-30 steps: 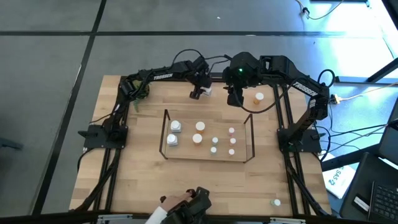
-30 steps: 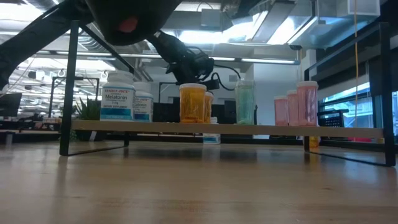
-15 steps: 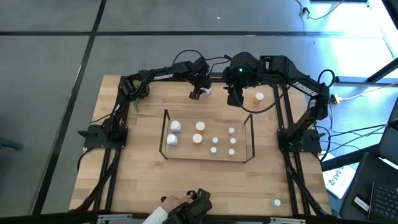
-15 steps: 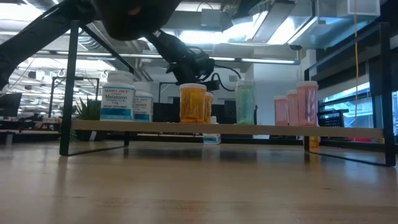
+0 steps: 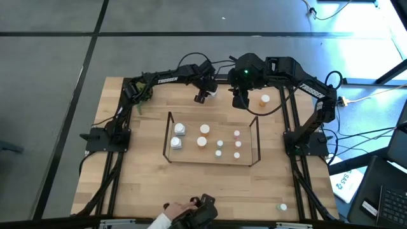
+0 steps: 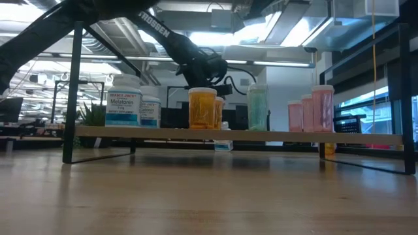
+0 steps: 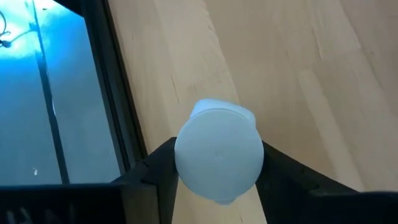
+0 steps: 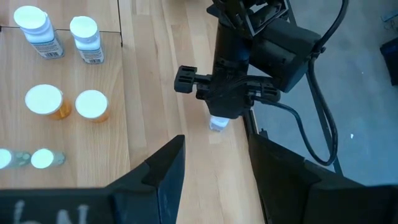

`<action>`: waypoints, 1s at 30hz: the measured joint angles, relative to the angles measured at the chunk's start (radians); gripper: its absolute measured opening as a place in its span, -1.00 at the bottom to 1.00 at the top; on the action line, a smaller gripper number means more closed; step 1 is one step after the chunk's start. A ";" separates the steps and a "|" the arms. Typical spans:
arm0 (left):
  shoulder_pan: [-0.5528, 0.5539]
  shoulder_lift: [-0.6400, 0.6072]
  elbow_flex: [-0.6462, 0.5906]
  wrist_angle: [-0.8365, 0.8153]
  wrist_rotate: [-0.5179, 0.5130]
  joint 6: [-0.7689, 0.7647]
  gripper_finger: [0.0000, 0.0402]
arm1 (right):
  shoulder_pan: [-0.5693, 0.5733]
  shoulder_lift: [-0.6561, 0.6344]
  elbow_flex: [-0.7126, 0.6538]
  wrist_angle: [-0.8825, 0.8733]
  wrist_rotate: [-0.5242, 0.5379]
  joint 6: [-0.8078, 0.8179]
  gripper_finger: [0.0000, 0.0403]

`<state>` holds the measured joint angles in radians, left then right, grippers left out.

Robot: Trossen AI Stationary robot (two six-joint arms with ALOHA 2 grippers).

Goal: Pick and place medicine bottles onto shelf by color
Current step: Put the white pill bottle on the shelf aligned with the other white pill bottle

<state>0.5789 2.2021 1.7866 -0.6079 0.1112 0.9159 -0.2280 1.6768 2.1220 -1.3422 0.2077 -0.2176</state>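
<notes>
A small white-capped medicine bottle (image 7: 219, 158) stands on the table beyond the shelf's far side, between the fingers of my left gripper (image 5: 201, 97). It also shows under that gripper in the right wrist view (image 8: 217, 123). The shelf (image 5: 169, 137) stands mid-table and bears several bottles in groups: white (image 5: 180, 129), orange (image 5: 203, 130), teal (image 5: 219, 144) and pink (image 5: 237, 135). An orange bottle (image 5: 264, 99) stands on the table at the far right. My right gripper (image 8: 216, 143) hangs open high above the table, beside the left one, with nothing between its fingers. My left gripper pinches the bottle's round white cap (image 7: 186, 163) between its two fingers, one on each opposite side. The fingers (image 7: 154, 171) come from above, slanting down. The bottle is upright and its lower end (image 8: 217, 126) is at the tabletop.
A small green plant (image 5: 141, 95) sits at the far left corner. One more small bottle (image 5: 282, 207) stands near the right front corner. A person's hand with a dark device (image 5: 191, 208) is at the near edge. The black table frame (image 7: 118, 106) runs close beside the held bottle.
A dark shape that filled the top of the low view has gone, and the left arm shows there now. Both arms have stayed where they were.
</notes>
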 joint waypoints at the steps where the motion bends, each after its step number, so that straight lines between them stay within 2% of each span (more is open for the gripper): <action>1: 0.000 -0.002 0.000 -0.002 0.000 -0.009 -0.21 | 0.000 0.000 0.000 0.000 0.000 0.000 -0.11; 11: 0.003 -0.097 -0.002 -0.133 -0.007 -0.126 -0.21 | 0.000 0.000 0.000 0.000 0.000 0.000 -0.11; 21: -0.017 -0.280 -0.002 -0.292 -0.058 -0.284 -0.22 | 0.000 0.000 0.000 0.007 0.000 0.000 -0.11; 30: -0.079 -0.466 -0.002 -0.437 -0.170 -0.461 -0.22 | 0.000 0.000 0.000 0.022 0.000 -0.001 -0.11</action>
<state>0.5002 1.7363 1.7851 -1.0451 -0.0586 0.4551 -0.2283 1.6768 2.1220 -1.3198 0.2080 -0.2188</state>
